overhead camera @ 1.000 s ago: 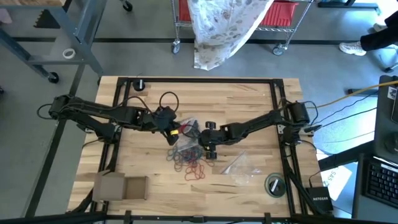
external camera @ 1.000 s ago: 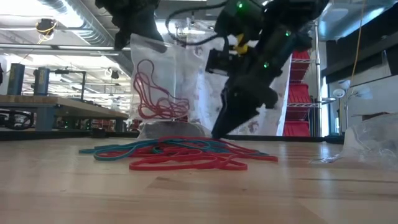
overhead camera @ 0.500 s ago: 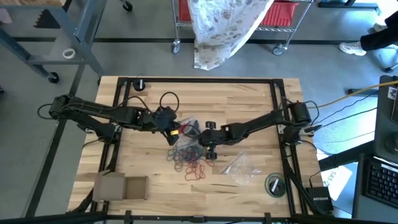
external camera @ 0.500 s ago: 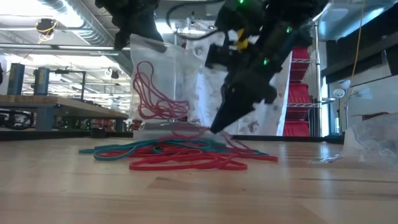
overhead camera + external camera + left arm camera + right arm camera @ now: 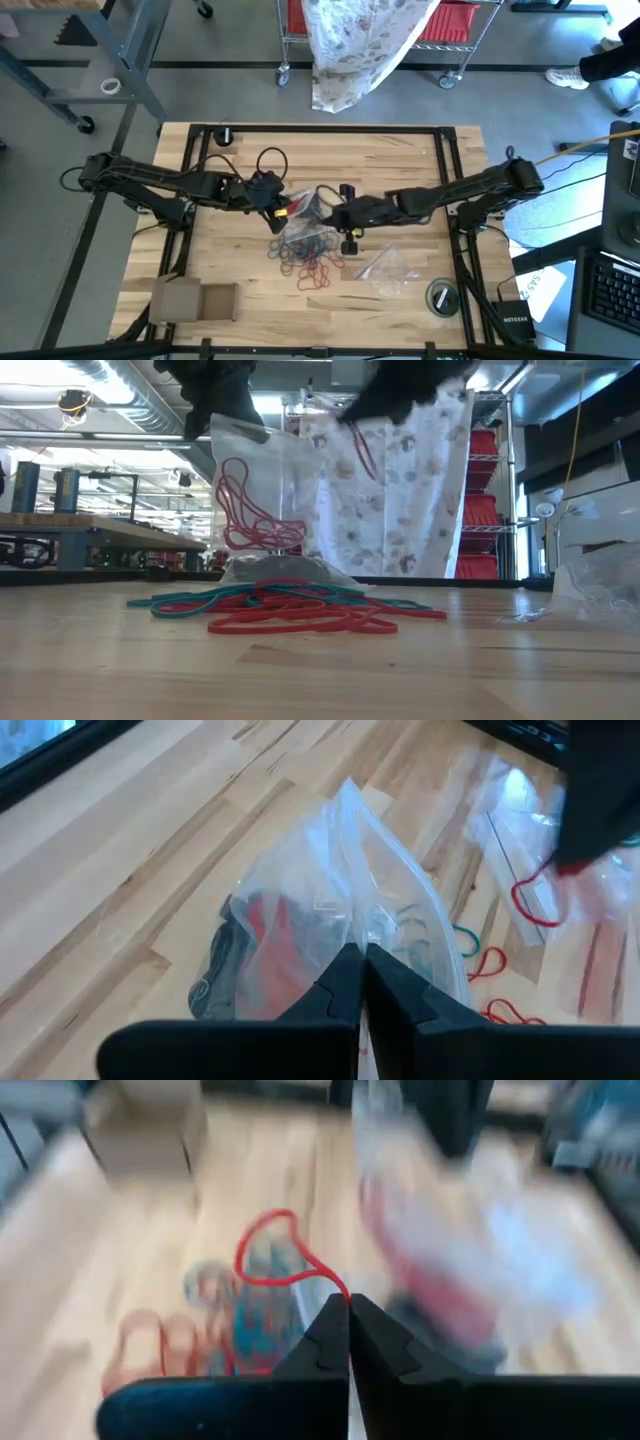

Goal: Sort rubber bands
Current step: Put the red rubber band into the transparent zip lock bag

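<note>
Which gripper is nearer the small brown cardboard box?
Left. The left gripper, holding the clear plastic bag, sits nearer the cardboard box; the right gripper is farther across the table.

Possibly "NETGEAR" on the small black box (image 5: pixel 513 321) at table's corner.

You are looking at a matt, pale wooden table (image 5: pixel 400 160) with visible plank grain; at centre frame a clear, glossy, crinkled plastic bag (image 5: pixel 330 920) is catching light, and thin rubbery red and teal rubber bands (image 5: pixel 290 608) are lying dull below it.
</note>
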